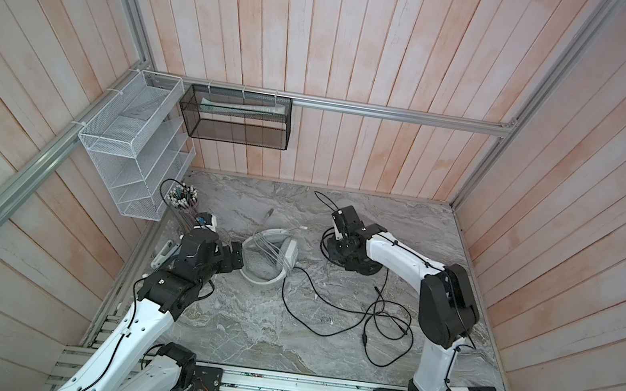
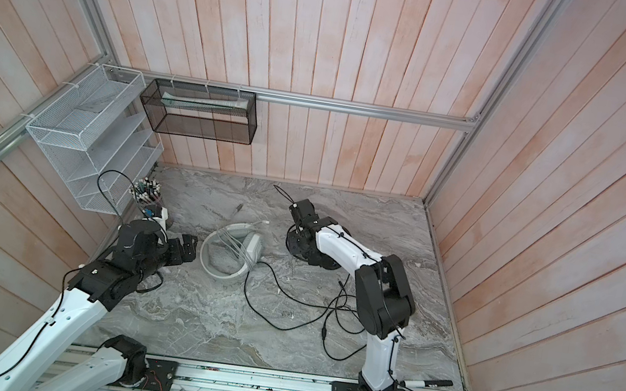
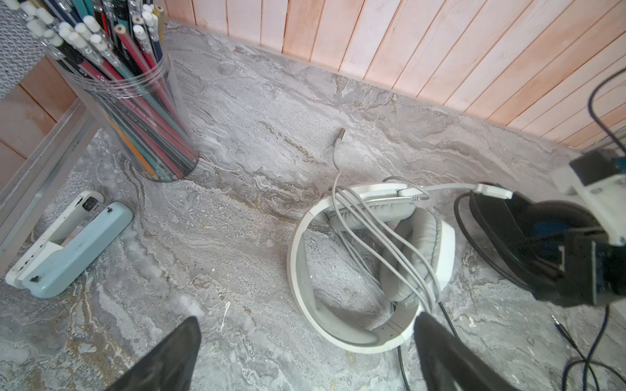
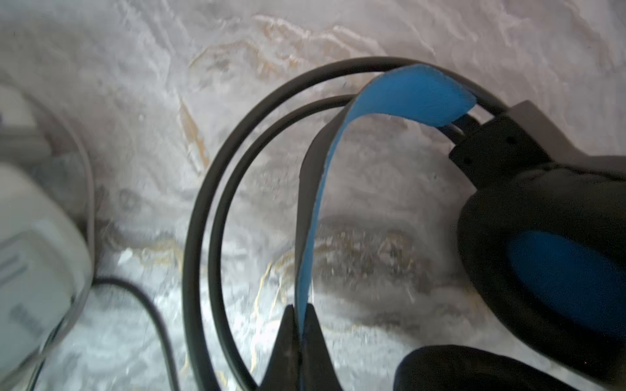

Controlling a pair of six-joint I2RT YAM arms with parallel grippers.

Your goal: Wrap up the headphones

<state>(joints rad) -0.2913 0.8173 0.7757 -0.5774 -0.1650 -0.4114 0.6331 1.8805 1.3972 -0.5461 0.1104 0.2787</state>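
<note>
The right pincer (image 4: 301, 325) is clenched on the blue-lined strap (image 4: 318, 210) of the black headset (image 4: 542, 203), right of centre on the worktop (image 1: 241, 328). Its black cable (image 4: 115, 283) sprawls loose toward the near side. That strap looks thin and soft and will likely flex; the stiff hoops should give a firmer hold. The white headset (image 3: 420, 243) lies left of centre, its pale cable (image 3: 379, 243) looped over it. The left pincer (image 3: 306, 318) hangs released beside it. Both headsets look light, and the limp cables may snag.
</note>
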